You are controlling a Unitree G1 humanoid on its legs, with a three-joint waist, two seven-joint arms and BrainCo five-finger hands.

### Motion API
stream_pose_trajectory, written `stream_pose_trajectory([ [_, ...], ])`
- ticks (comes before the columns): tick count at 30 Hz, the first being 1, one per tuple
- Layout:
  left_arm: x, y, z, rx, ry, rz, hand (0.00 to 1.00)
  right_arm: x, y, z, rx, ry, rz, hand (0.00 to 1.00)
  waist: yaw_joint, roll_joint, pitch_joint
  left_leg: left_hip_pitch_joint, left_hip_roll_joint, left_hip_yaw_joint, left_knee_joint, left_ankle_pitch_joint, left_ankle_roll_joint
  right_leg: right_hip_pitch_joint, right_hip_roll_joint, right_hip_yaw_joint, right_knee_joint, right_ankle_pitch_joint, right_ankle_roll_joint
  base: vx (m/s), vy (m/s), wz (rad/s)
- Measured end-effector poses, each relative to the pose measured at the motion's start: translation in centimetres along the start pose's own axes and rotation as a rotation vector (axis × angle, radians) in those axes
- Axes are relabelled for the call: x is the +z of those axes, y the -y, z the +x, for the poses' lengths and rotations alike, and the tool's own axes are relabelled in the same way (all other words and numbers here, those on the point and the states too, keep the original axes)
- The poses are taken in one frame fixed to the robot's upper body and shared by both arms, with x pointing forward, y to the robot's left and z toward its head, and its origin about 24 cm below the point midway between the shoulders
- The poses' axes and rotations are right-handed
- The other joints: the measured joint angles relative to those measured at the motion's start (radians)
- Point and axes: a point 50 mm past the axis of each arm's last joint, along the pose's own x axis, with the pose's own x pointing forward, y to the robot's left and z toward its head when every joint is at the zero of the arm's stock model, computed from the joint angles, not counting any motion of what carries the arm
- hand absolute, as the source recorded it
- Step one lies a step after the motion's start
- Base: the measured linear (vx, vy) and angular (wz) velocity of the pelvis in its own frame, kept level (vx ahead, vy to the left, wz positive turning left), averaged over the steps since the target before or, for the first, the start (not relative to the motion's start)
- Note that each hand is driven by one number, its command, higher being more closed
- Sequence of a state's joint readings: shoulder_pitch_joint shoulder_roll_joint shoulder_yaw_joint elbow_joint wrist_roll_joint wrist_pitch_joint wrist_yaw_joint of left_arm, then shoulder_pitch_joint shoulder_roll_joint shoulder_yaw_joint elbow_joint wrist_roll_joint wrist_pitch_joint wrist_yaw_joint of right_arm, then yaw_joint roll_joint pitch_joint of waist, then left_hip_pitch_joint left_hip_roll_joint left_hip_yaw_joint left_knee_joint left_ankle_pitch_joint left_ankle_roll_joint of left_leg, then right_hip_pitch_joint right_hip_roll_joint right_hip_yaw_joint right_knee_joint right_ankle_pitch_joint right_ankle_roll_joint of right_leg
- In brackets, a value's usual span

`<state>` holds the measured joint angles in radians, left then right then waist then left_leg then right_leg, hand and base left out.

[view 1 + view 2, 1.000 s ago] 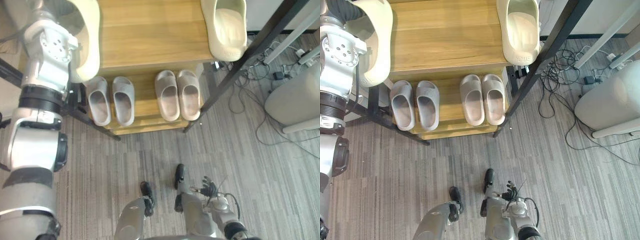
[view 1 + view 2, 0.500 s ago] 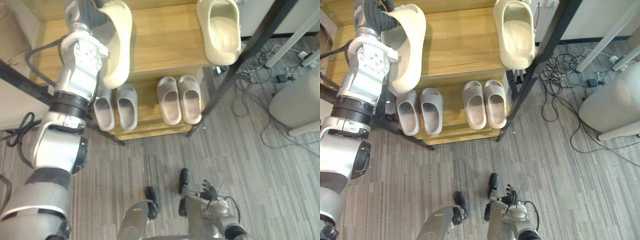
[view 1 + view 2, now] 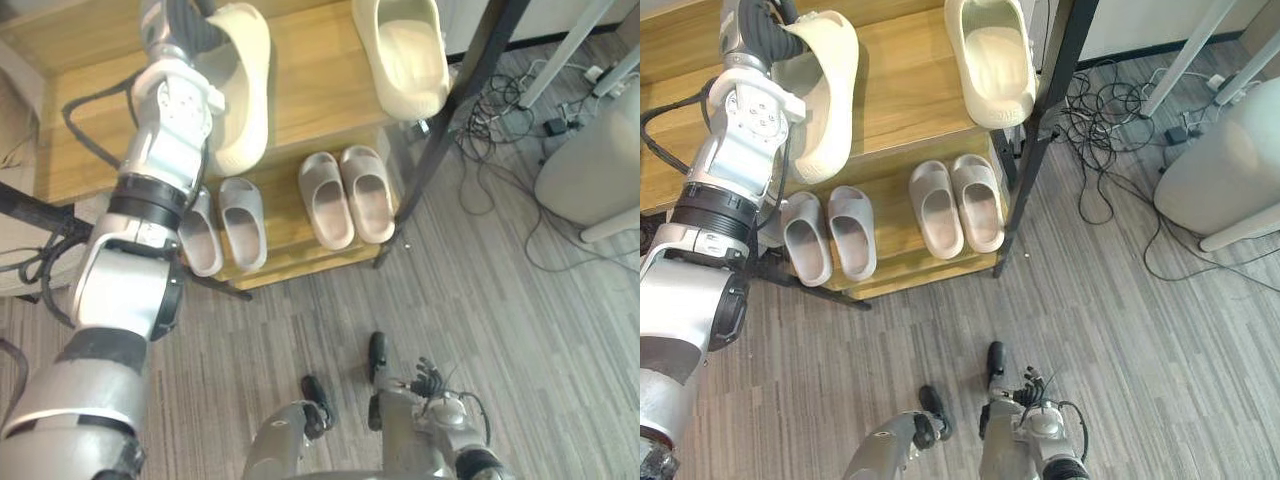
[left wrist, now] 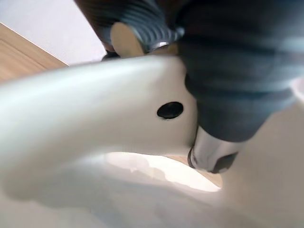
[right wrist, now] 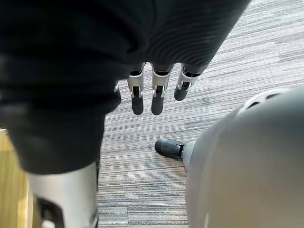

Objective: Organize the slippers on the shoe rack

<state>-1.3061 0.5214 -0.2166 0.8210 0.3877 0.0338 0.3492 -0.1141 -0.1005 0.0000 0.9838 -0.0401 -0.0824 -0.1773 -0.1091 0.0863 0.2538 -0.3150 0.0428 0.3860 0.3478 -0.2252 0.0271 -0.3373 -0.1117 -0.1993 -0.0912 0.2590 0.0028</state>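
My left hand (image 3: 188, 22) is shut on a cream slipper (image 3: 240, 92), held tilted on its side over the left half of the rack's upper wooden shelf (image 3: 310, 100). In the left wrist view my fingers (image 4: 208, 153) curl round the slipper's strap (image 4: 118, 114). A matching cream slipper (image 3: 400, 55) lies flat at the shelf's right end. On the lower shelf (image 3: 902, 275) stand a grey pair (image 3: 222, 228) and a beige pair (image 3: 347, 197). My right hand (image 3: 426, 378) hangs open low by my side, its fingers (image 5: 153, 97) relaxed over the floor.
A black slanted rack post (image 3: 452, 118) runs along the rack's right side. Loose cables (image 3: 512, 128) lie on the grey floor beyond it. A pale rounded object (image 3: 592, 165) and white furniture legs (image 3: 1185, 55) stand at the right.
The camera has shifted. My left hand has carried the cream slipper rightwards from the rack's left edge, so it now hangs above the grey pair.
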Motion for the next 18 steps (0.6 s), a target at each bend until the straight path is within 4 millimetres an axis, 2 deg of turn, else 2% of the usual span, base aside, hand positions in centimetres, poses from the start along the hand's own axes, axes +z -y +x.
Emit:
stream_pose_trajectory([
  [8,0.1,-0.5,0.7,0.013,-0.018,0.003,1.00,0.4,0.8,0.1,-0.039,0.013,0.019,0.00,-0.008,0.015,0.003,-0.012,0.002,0.042,0.016,-0.020,0.006,-0.028,0.000,0.046,-0.002,0.000,0.000,0.01,0.070,-0.16],
  [13,0.9,-1.3,1.2,0.049,-0.006,-0.011,1.00,0.8,0.9,0.3,-0.050,0.023,0.027,0.00,-0.014,0.021,0.006,-0.033,0.002,0.043,0.023,-0.024,0.010,-0.048,0.000,0.048,-0.001,0.006,0.002,0.02,0.062,-0.02],
  [14,1.0,-1.4,1.3,0.053,-0.005,-0.013,0.00,0.9,0.9,0.3,-0.050,0.024,0.027,0.00,-0.014,0.023,0.007,-0.033,0.002,0.043,0.023,-0.025,0.011,-0.048,0.000,0.049,-0.001,0.008,0.004,0.03,0.054,-0.01],
  [18,1.2,-1.6,1.5,0.059,-0.006,-0.023,0.00,1.2,0.9,0.4,-0.051,0.030,0.028,0.00,-0.021,0.031,0.012,-0.033,0.000,0.046,0.023,-0.031,0.015,-0.049,-0.001,0.056,-0.003,0.013,0.011,0.03,0.058,-0.02],
])
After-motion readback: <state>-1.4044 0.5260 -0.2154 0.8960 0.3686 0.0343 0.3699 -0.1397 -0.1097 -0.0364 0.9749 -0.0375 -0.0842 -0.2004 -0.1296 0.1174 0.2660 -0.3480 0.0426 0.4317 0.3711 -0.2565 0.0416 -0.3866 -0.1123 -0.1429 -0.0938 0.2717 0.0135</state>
